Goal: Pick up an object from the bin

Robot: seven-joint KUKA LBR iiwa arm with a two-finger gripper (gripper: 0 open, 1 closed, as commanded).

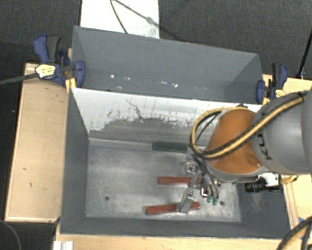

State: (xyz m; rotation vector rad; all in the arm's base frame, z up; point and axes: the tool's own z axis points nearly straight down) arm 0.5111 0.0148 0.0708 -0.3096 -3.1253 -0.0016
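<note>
Two red-brown bars are lying flat on the floor of the grey bin (77, 158), right of centre: the far bar (172, 180) and, nearer the front wall, the near bar (160, 209). A dark green bar (169, 147) is sitting by the far wall. The claw (188, 205) is hanging at the near bar's right end; whether it is wide or narrow cannot be told.

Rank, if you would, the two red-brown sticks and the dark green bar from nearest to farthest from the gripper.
1. Front red-brown stick: its right end lies right at the gripper.
2. Rear red-brown stick: mid-floor, just behind and to the left.
3. Dark green bar: against the back wall, farthest.
</note>
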